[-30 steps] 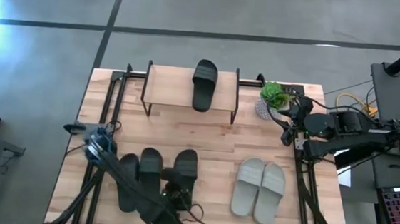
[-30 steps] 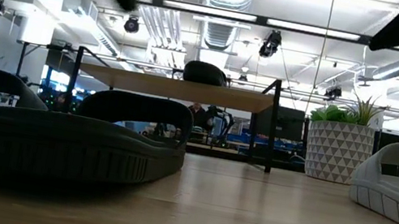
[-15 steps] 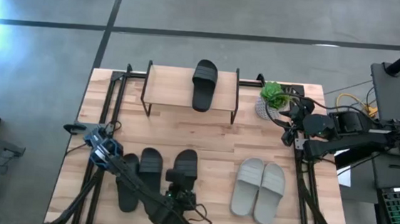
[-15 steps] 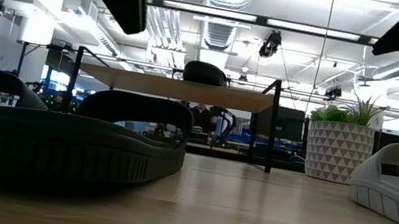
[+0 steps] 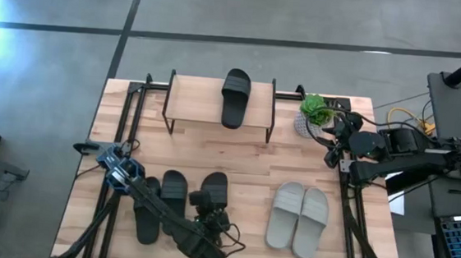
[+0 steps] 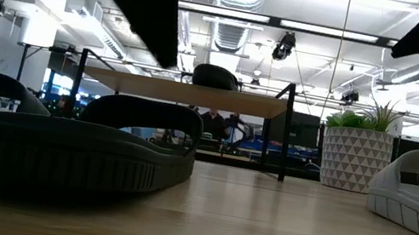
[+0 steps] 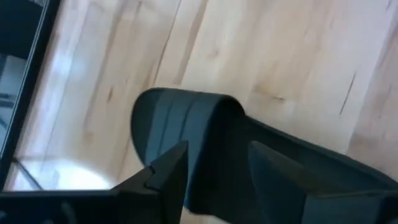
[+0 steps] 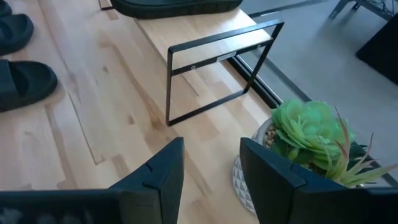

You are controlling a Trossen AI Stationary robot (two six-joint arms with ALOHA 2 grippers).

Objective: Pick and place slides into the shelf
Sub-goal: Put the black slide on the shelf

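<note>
- High view: left gripper (image 5: 202, 201) hovers over a black slide (image 5: 214, 190) on the bench (image 5: 253, 160), fingers spread astride its strap;
- one black slide (image 5: 234, 98) lies atop the shelf (image 5: 193, 97);
- right gripper (image 5: 334, 137), fingers apart, waits beside the potted plant (image 5: 318, 111).

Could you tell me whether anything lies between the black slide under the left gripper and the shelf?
Nothing visible does. The left gripper is open over the black slide, and only bare tabletop lies between it and the shelf, whose board has free space beside the one slide on it.
</note>
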